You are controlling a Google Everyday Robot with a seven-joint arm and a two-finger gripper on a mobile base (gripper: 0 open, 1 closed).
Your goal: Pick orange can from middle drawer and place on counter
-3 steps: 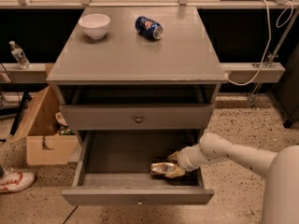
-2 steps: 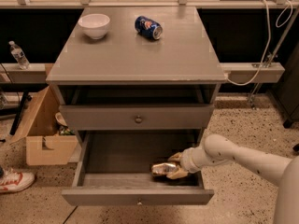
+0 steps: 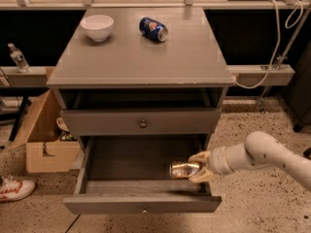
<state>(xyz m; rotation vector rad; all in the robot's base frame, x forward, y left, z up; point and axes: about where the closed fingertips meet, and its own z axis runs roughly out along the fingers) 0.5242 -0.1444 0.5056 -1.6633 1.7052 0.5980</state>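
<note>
Where the middle drawer [image 3: 141,204] stands pulled open at the bottom of the cabinet, my arm reaches in from the right. My gripper [image 3: 195,168] is raised above the drawer's right half, close behind its front panel. The jaws are pinching the orange can [image 3: 182,170], one above it and one below. The can lies on its side, its long axis running left to right, with a silver end facing left. It hangs above the drawer floor.

To the left of the cabinet, on the speckled floor, are a shoe [image 3: 14,188] and an open cardboard box [image 3: 43,147].

Above the open drawer is a closed drawer front [image 3: 107,123] with a small round knob [image 3: 143,124], and above that a dark open slot.

Farther back, the counter [image 3: 141,62] tops the cabinet. Its surface carries a white bowl [image 3: 97,27] at the far left and a blue soda can [image 3: 153,28] lying on its side near the far middle, the two well apart.
</note>
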